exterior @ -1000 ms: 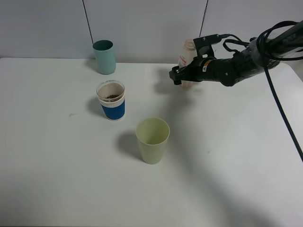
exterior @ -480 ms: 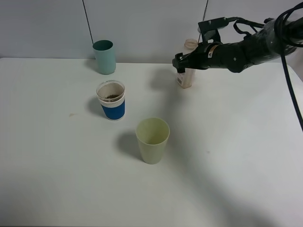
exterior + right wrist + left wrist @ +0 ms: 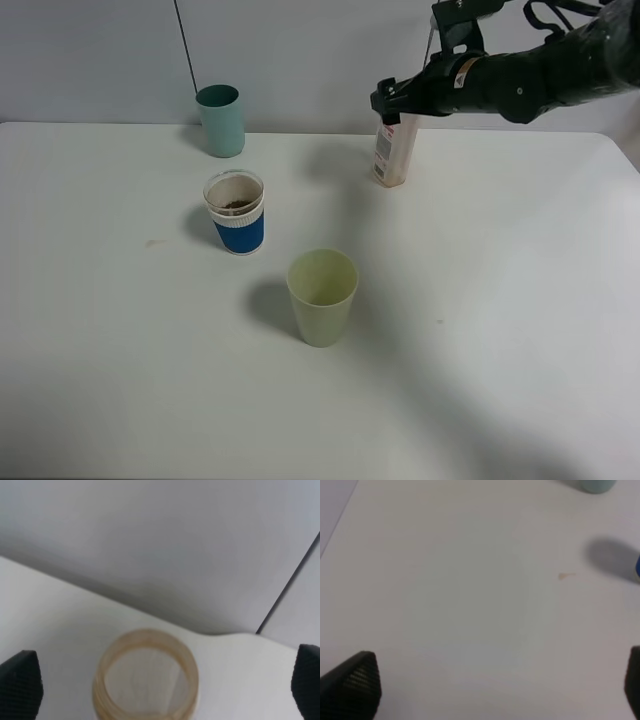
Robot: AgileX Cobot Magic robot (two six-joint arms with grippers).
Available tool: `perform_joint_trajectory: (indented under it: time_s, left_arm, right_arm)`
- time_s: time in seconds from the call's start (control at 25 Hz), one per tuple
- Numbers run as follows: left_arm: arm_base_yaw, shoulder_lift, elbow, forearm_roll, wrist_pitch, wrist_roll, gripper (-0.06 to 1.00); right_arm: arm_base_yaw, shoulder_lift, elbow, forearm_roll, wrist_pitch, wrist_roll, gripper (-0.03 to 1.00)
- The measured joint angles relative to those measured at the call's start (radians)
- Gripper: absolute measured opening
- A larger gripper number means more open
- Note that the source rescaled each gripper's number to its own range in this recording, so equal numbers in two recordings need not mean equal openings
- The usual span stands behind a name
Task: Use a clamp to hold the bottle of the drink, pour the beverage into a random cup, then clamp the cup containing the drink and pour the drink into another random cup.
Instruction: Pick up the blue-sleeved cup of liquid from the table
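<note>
Exterior high shows the right gripper [image 3: 395, 100] hanging with its jaws spread wide just above the plastic bottle [image 3: 392, 155], which stands upright near the back of the table [image 3: 500, 300], gripped by nothing. The blue-and-white paper cup [image 3: 236, 228] holds reddish-brown tea [image 3: 237, 205], and the teal tumbler [image 3: 221, 122] waits behind it. The left gripper [image 3: 492, 690] gapes over bare tabletop. My worry is that a hard squeeze buckles the soft paper cup, or a sweeping arm clips the pale green cup [image 3: 322, 297] and spills the drink.

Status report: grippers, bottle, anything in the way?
Left gripper open over table. Right gripper open above upright bottle, not gripping. Blue cup holds brown drink. Nothing between bottle and cup.
</note>
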Motion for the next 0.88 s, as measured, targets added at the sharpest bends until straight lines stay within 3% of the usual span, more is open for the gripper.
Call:
perform_joint_trajectory:
  time_s: [0.24, 0.4, 0.84, 0.88]
  left_arm:
    - [0.0, 0.0, 0.0, 0.0, 0.0, 0.0, 0.99]
    - [0.0, 0.0, 0.0, 0.0, 0.0, 0.0, 0.99]
    - [0.0, 0.0, 0.0, 0.0, 0.0, 0.0, 0.99]
    - [0.0, 0.0, 0.0, 0.0, 0.0, 0.0, 0.99]
  right_arm:
    - [0.0, -0.078, 0.0, -0.001, 0.004, -0.017, 1.0]
    - [0.0, -0.157, 0.0, -0.001, 0.068, -0.018, 1.0]
    - [0.0, -0.414, 0.0, -0.015, 0.426, -0.016, 1.0]
    - [0.0, -0.414, 0.0, -0.015, 0.426, -0.016, 1.0]
